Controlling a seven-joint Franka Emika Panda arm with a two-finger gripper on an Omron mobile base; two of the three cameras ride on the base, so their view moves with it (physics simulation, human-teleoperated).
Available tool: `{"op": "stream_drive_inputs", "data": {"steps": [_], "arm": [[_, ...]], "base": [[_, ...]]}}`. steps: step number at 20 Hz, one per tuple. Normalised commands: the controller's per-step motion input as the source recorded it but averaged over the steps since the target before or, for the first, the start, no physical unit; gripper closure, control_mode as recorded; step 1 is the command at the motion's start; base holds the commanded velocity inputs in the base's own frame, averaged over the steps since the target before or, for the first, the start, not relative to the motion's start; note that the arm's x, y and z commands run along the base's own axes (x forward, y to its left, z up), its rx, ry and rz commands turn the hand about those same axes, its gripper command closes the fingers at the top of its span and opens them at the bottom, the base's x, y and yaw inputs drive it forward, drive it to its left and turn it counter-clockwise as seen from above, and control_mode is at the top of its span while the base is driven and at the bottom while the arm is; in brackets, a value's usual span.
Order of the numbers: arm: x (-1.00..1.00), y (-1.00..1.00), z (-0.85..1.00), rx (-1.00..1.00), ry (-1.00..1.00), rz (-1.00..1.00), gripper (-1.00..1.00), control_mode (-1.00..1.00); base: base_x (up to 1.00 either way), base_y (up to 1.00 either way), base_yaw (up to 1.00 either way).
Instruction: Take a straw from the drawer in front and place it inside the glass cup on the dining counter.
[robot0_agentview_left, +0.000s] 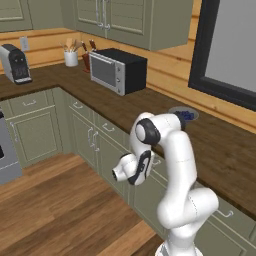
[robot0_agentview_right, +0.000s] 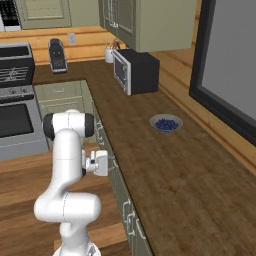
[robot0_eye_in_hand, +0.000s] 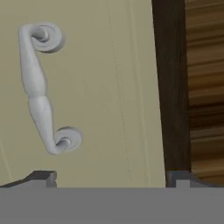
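My gripper (robot0_eye_in_hand: 110, 178) is open, its two dark fingertips (robot0_eye_in_hand: 43, 177) wide apart and close to the sage-green drawer front (robot0_eye_in_hand: 109, 87). The curved silver handle (robot0_eye_in_hand: 39, 87) lies off to one side of the fingers, not between them. In the right base view the gripper (robot0_agentview_right: 106, 163) points at the cabinet fronts just under the worktop edge. The drawer looks shut, so the straw is hidden. The glass cup and the dining counter are out of view.
The dark wood worktop (robot0_agentview_right: 165, 175) carries a bowl of blue berries (robot0_agentview_right: 166, 123), a microwave (robot0_agentview_left: 117, 70), a utensil jar (robot0_agentview_left: 71, 57) and a coffee machine (robot0_agentview_left: 15, 63). A stove (robot0_agentview_right: 15, 115) stands at the far left. Wood floor (robot0_agentview_left: 55, 210) lies open behind the arm.
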Motion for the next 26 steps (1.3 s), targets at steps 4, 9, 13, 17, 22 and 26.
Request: {"op": "stream_drive_inputs", "data": {"steps": [4,9,13,17,22,26], "arm": [[0.29,-0.2,-0.16,0.0,0.0,0.0,-1.0,-1.0],[0.28,-0.03,-0.27,0.0,0.0,0.0,-1.0,-1.0],[0.24,0.0,-0.3,0.0,0.0,0.0,-1.0,-1.0],[0.14,0.01,-0.19,0.0,0.0,0.01,-1.0,-1.0],[0.0,0.05,-0.01,0.0,0.0,0.04,-1.0,-1.0],[0.22,0.03,0.0,0.01,0.0,0.06,-1.0,-1.0]], "base": [[0.0,0.0,0.0],[0.0,0.0,0.0],[0.0,0.0,0.0],[0.0,0.0,0.0],[0.0,0.0,0.0],[0.0,0.0,0.0]]}}
